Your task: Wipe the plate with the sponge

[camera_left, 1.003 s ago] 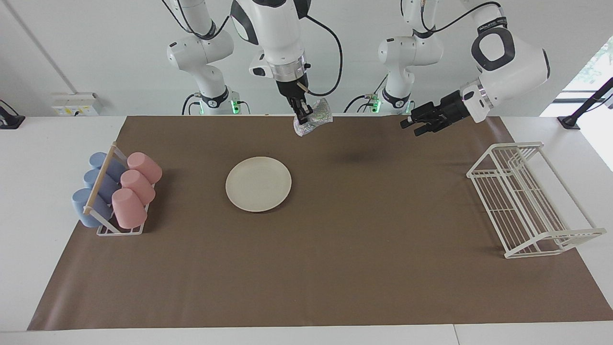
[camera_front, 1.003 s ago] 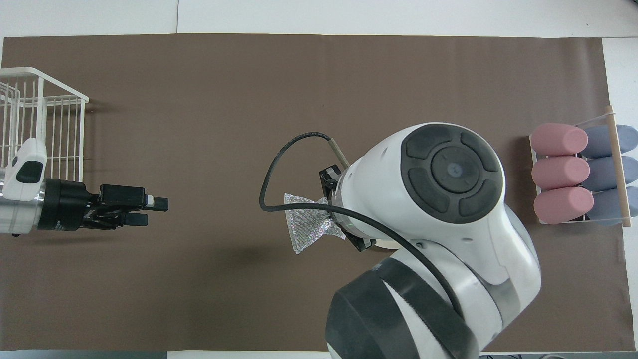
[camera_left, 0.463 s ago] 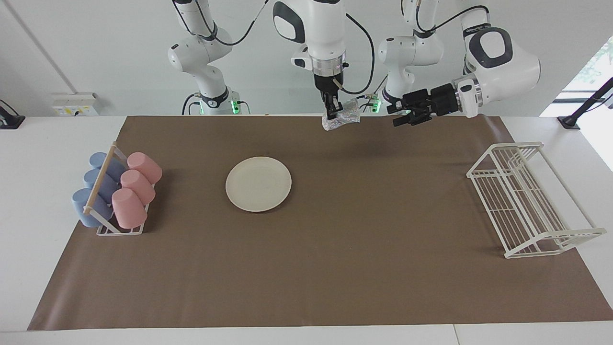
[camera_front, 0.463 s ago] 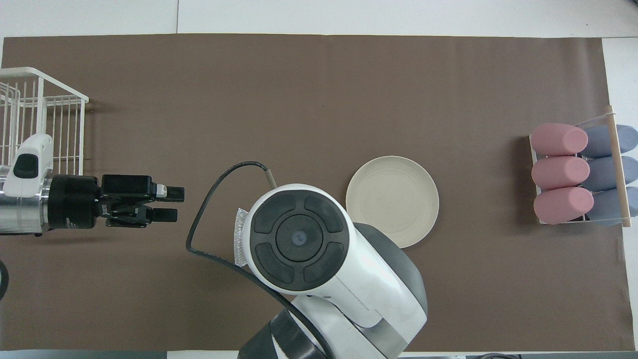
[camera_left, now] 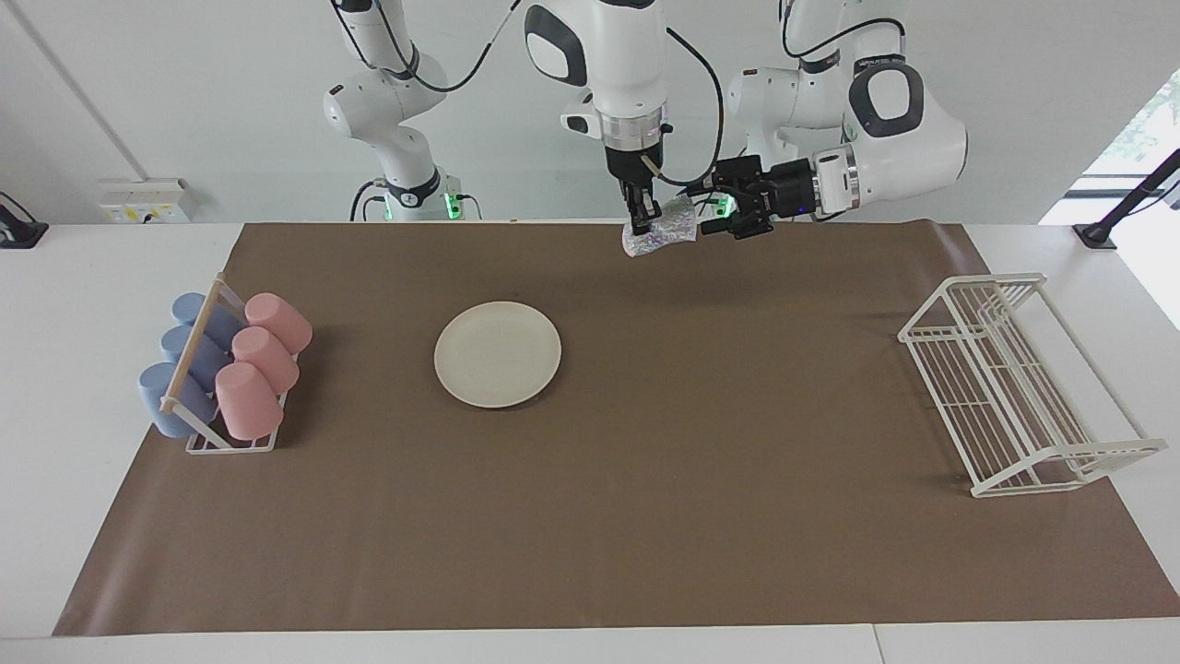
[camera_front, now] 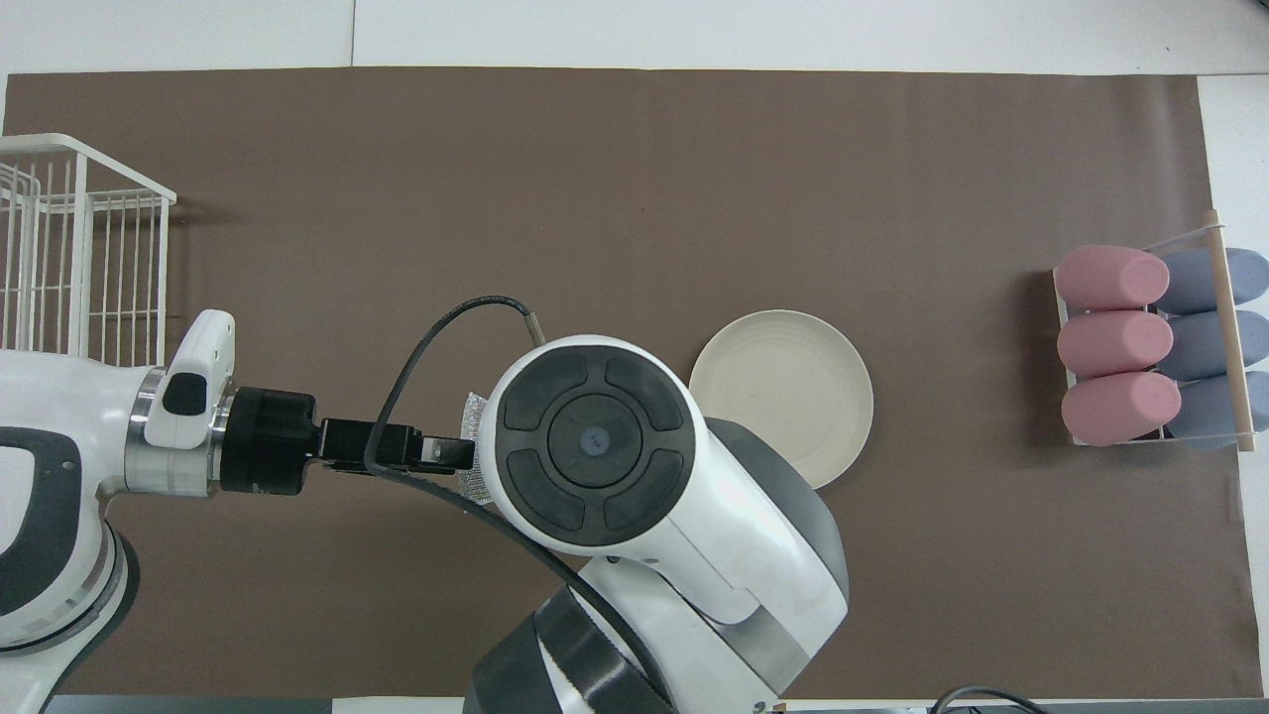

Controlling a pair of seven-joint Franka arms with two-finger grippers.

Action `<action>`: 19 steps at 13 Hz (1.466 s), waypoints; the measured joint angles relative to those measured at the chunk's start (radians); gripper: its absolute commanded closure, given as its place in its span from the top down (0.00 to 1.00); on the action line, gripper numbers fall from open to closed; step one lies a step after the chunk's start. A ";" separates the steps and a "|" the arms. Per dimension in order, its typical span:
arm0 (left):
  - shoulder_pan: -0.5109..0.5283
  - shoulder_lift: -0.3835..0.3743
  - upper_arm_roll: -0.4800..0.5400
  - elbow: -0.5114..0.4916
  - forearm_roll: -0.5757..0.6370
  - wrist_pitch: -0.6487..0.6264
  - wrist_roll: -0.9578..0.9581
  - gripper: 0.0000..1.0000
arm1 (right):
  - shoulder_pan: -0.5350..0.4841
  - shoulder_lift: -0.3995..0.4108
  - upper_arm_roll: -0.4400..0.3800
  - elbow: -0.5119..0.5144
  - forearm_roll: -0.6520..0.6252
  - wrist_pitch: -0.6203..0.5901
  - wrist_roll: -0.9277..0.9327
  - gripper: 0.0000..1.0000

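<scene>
The cream-white plate [camera_left: 498, 354] lies flat on the brown mat; in the overhead view the right arm covers part of the plate's [camera_front: 793, 397] edge. Up in the air over the middle of the mat, my right gripper [camera_left: 643, 221] points down, shut on the silvery sponge [camera_left: 666, 231]. Only a sliver of the sponge [camera_front: 473, 448] shows from overhead, and the right gripper is hidden there under its own arm. My left gripper [camera_left: 715, 221] reaches in level from the left arm's end, open, with its fingertips right at the sponge's side [camera_front: 454, 454].
A rack of pink and blue cups [camera_left: 226, 369] [camera_front: 1150, 347] stands at the right arm's end of the mat. A white wire rack [camera_left: 1014, 378] [camera_front: 79, 248] stands at the left arm's end.
The right gripper carried the sponge sideways toward the left arm, then held still. The left gripper swung in from the wire rack's end up to the sponge.
</scene>
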 measured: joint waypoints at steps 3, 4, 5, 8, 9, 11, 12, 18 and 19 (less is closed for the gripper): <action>-0.001 0.000 0.002 -0.031 -0.046 0.010 0.048 0.46 | 0.000 0.000 0.000 0.000 0.000 0.000 0.000 0.00; -0.001 0.000 0.002 -0.032 -0.053 0.018 0.050 0.13 | 0.000 0.000 0.000 0.000 0.000 0.000 0.000 0.00; -0.004 0.000 0.002 -0.032 -0.062 0.022 0.052 0.00 | 0.000 0.000 0.000 0.000 0.000 0.000 0.000 0.00; -0.022 0.000 0.000 -0.032 -0.069 0.036 0.052 0.00 | 0.000 0.000 0.000 0.001 0.000 0.000 0.000 0.00; -0.024 0.000 0.001 -0.032 -0.070 0.037 0.052 0.00 | 0.000 0.000 0.000 0.001 0.000 0.000 0.000 0.00; -0.025 0.000 0.001 -0.032 -0.070 0.037 0.052 0.00 | 0.000 0.000 0.000 0.001 0.000 0.000 0.000 0.00; -0.026 0.000 0.002 -0.032 -0.070 0.037 0.052 0.00 | 0.000 0.000 0.000 0.001 0.000 0.000 0.000 0.00; -0.026 0.000 0.003 -0.032 -0.070 0.036 0.052 0.00 | -0.001 0.000 0.000 0.001 0.000 0.000 0.000 0.99; -0.026 0.000 0.004 -0.032 -0.070 0.036 0.052 0.00 | -0.002 0.000 -0.001 0.001 0.000 0.000 0.000 1.00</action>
